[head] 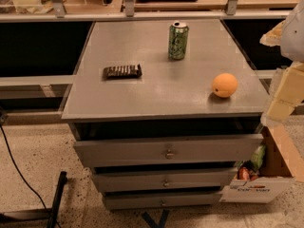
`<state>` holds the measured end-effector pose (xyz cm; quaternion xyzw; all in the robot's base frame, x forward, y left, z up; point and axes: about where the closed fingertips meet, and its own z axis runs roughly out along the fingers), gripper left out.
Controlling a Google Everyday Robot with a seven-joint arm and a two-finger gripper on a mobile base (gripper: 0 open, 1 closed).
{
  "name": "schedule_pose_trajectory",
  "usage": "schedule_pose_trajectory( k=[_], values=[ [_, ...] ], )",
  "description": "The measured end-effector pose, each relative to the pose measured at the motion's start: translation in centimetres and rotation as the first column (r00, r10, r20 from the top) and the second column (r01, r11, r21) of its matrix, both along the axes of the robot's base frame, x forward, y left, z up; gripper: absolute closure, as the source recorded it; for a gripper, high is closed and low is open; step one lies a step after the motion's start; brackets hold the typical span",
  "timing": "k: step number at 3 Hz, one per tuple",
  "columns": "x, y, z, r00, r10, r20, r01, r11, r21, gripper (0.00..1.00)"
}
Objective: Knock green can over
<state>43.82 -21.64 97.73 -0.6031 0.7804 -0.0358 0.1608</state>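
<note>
The green can (178, 41) stands upright on the far middle of the grey cabinet top (142, 91), its silver pull-tab top showing. My gripper (281, 103) is at the right edge of the view, a pale blocky shape beyond the cabinet's right edge. It is well to the right of the can and nearer to me, and touches nothing. The orange fruit (224, 85) lies on the top between the can and the gripper, near the right front corner.
A dark ridged snack bar (122, 71) lies on the left of the top. The cabinet has three drawers (167, 151) standing slightly open. A cardboard box with packets (263, 175) sits on the floor at the right. A black cable (14, 167) runs over the floor at the left. Shelving (142, 4) stands behind.
</note>
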Motion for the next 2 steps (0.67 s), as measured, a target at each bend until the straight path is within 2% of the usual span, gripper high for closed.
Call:
schedule_pose_trajectory(
  k=[1, 2],
  values=[
    [0.1, 0.0, 0.1, 1.0000, -0.004, 0.004, 0.004, 1.000, 0.000, 0.00],
    [2.7, 0.4, 0.2, 0.9994, 0.014, 0.033, -0.015, 1.000, 0.015, 0.00]
  ],
)
